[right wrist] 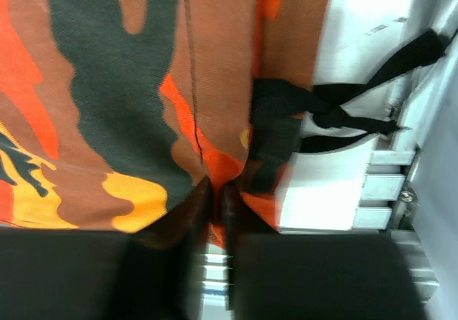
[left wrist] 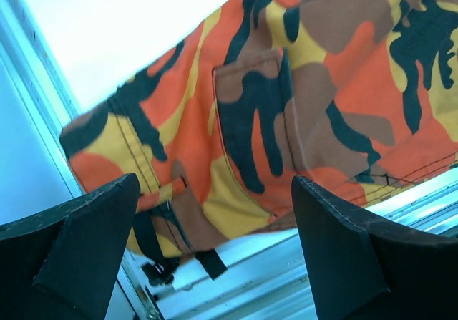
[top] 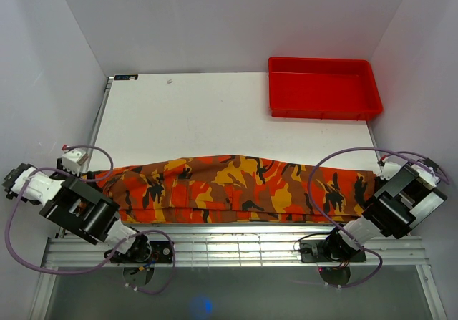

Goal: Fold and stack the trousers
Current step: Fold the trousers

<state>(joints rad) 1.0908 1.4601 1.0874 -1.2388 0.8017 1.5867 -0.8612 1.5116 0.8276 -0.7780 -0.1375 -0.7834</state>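
Observation:
The camouflage trousers (top: 243,190) lie stretched left to right along the near part of the white table, folded lengthwise. My left gripper (top: 91,178) is at their left end. In the left wrist view it (left wrist: 215,252) is open, and the pocketed cloth (left wrist: 286,105) lies on the table well below the fingertips (left wrist: 86,227), not held. My right gripper (top: 379,177) is at the right end. In the right wrist view it (right wrist: 217,202) is shut on a pinch of the trousers' edge (right wrist: 129,84). Black straps (right wrist: 343,116) trail from that end.
A plain red tray (top: 322,112) stands at the back right of the table. A slotted metal rail (top: 236,245) runs along the near edge under the trousers. White walls close in on both sides.

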